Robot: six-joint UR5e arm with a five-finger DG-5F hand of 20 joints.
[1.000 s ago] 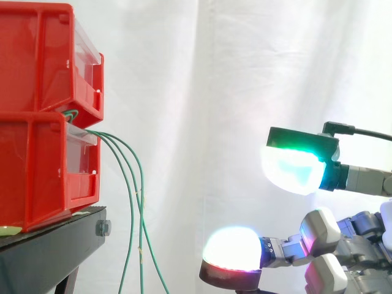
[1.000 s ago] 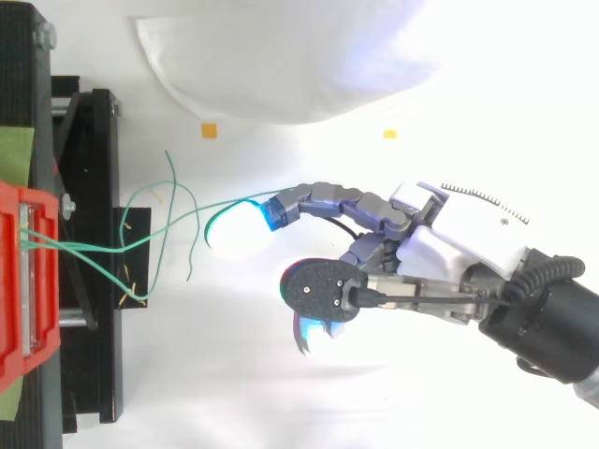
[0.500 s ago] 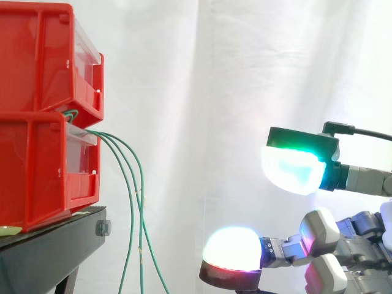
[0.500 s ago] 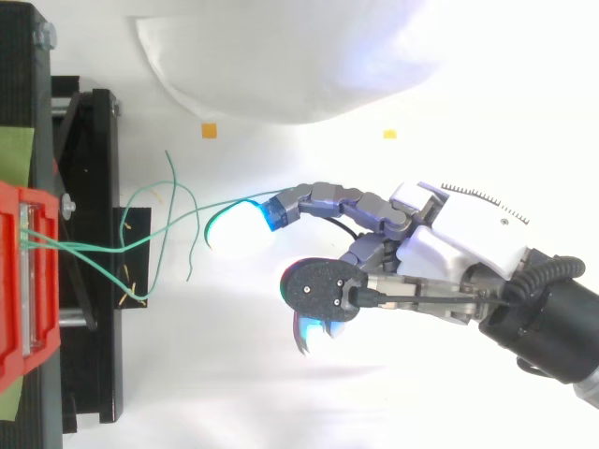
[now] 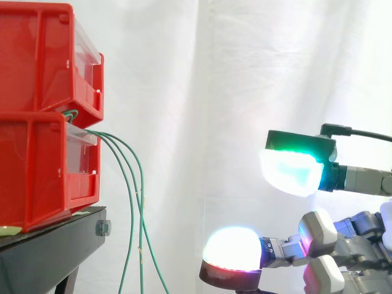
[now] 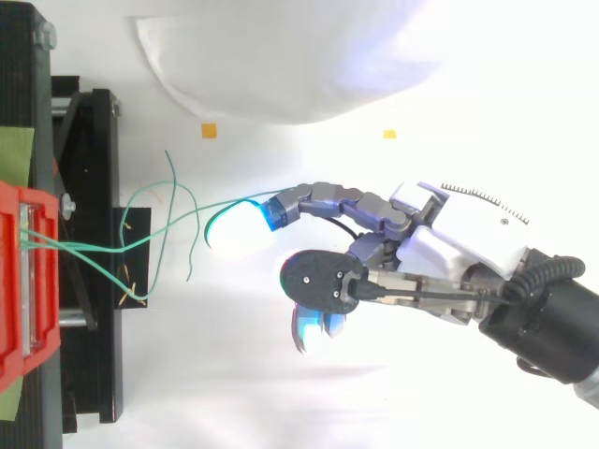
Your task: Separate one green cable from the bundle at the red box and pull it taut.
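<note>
Backing everything, a white curtain (image 5: 202, 92) — green cables (image 5: 141, 208) hang past the black stand (image 5: 49, 257), fingers (image 5: 293, 171) released.

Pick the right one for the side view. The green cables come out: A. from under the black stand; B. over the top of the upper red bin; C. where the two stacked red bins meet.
C: the green cables leave at the seam between the upper red bin and the lower red bin, then hang down past the black stand.
</note>
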